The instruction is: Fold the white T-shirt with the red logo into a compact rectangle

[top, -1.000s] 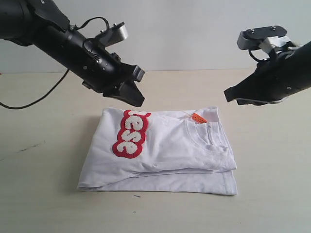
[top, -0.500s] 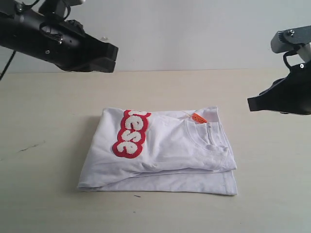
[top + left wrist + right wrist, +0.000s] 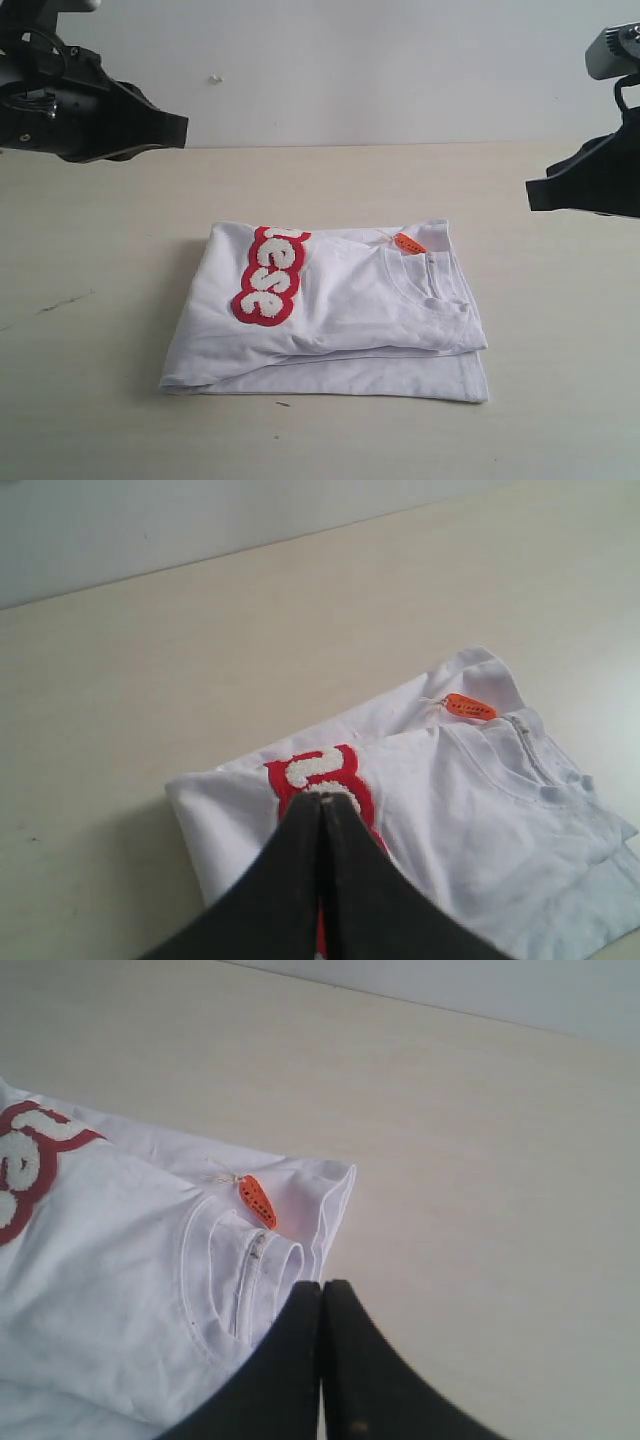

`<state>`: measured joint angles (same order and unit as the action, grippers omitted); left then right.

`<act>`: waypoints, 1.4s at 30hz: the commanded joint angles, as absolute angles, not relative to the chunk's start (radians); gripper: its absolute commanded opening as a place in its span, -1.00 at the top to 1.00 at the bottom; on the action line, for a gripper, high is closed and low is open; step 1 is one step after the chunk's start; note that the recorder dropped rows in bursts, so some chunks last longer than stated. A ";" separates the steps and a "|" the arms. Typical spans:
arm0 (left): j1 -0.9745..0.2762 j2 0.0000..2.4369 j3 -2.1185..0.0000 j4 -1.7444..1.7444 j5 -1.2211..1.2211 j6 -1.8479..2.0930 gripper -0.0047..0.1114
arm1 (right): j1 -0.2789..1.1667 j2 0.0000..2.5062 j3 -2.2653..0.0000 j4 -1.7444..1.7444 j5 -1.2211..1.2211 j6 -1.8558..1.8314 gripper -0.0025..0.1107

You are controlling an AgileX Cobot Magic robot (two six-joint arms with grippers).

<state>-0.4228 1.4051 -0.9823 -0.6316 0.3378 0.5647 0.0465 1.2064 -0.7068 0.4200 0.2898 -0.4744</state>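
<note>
Pulling away from the cloth, both arms have lifted and swung outward within the last second. The left pincer, which hung just over the far side of the white T-shirt, now sits high toward the far left corner of the surface. The right pincer has drawn off toward the right edge. Each pincer is pressed together with nothing between its fingers, as both wrist views show.

The shirt has not shifted. It lies about midway between the left and right edges, folded into a layered, roughly rectangular packet. The red logo is only partly visible on top, running from the far fold toward the near edge. The orange neck tag pokes out by the collar at the packet's far right corner.

With both arms clear and the packet undisturbed, the folding looks finished or nearly so. The bottom layer sticks out slightly along the near side, so one tidying pass might remain.
</note>
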 commanded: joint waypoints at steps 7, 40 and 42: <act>-0.419 1.395 -0.977 -0.628 0.320 0.570 0.92 | 0.046 1.200 -0.703 0.410 0.292 -0.468 0.96; -0.379 1.131 -0.977 -0.608 0.103 0.672 0.92 | 0.046 1.200 -0.703 0.412 0.292 -0.468 0.96; -0.344 1.077 -0.977 -0.610 0.111 0.670 0.92 | 0.046 1.200 -0.703 0.412 0.292 -0.468 0.96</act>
